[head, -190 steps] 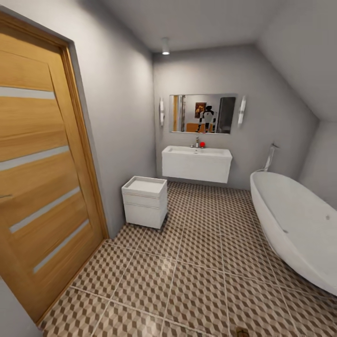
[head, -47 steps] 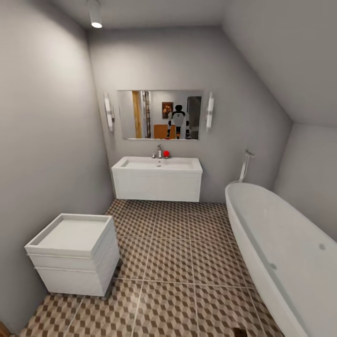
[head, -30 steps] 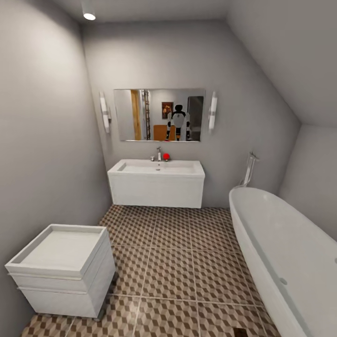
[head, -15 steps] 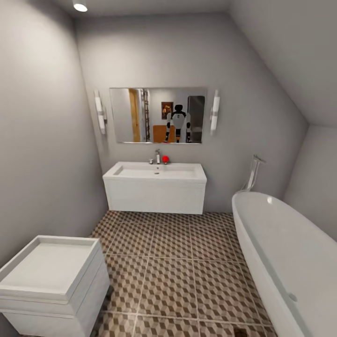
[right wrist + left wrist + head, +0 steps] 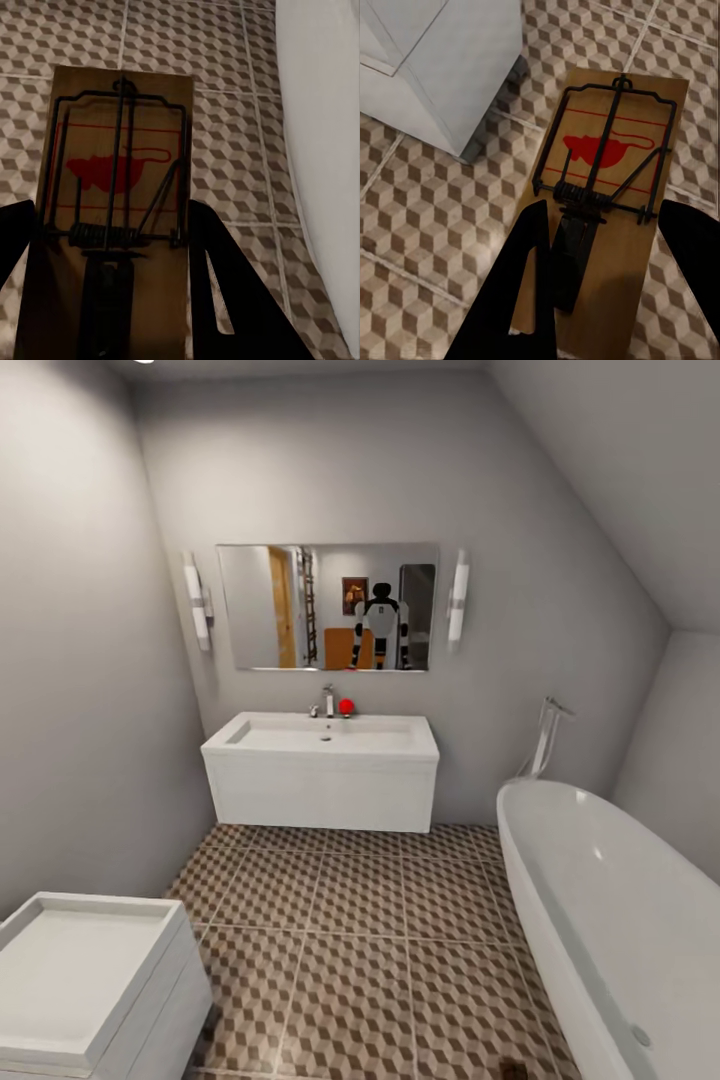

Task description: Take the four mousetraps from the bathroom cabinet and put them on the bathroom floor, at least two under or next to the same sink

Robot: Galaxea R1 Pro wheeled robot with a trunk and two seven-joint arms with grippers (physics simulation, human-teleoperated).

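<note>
You carry two mousetraps, one in each gripper. Your left gripper (image 5: pixel 607 225) has its two dark fingers closed on the long sides of one wooden mousetrap (image 5: pixel 611 195); it hangs over the bathroom floor (image 5: pixel 427 225), near the corner of a white drawer unit (image 5: pixel 442 67). Your right gripper (image 5: pixel 109 240) grips the second mousetrap (image 5: pixel 116 202) in the same way, above the tiles and beside the white bathtub (image 5: pixel 322 112). Each trap shows one red mouse print and one black wire spring.

In the head view you face one bathroom sink (image 5: pixel 322 735) with one chrome tap (image 5: pixel 328 700) and one red object (image 5: pixel 346 706) at its back edge. One mirror (image 5: pixel 328 607) hangs above, between two wall lamps.
</note>
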